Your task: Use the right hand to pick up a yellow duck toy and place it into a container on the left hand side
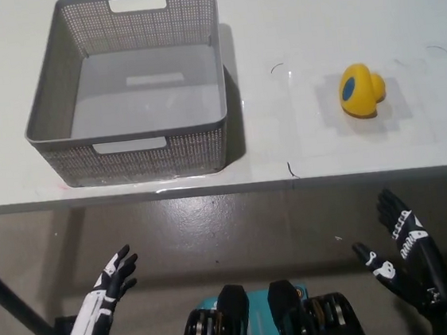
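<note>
A yellow duck toy (pixel 359 89) with a blue round patch lies on the white table (pixel 288 17) at the right. A grey mesh basket (pixel 54 113) stands on the table's left part with nothing inside. My black right hand (pixel 401 254) hangs open below the table's front edge, under and slightly right of the duck, well apart from it. At the lower left my white left hand (pixel 109 295) rests open with dark fingers spread, below the basket.
The table's front edge (pixel 226 188) runs across the middle of the view. Below it lies grey floor. A dark table leg (pixel 10 306) slants at the lower left.
</note>
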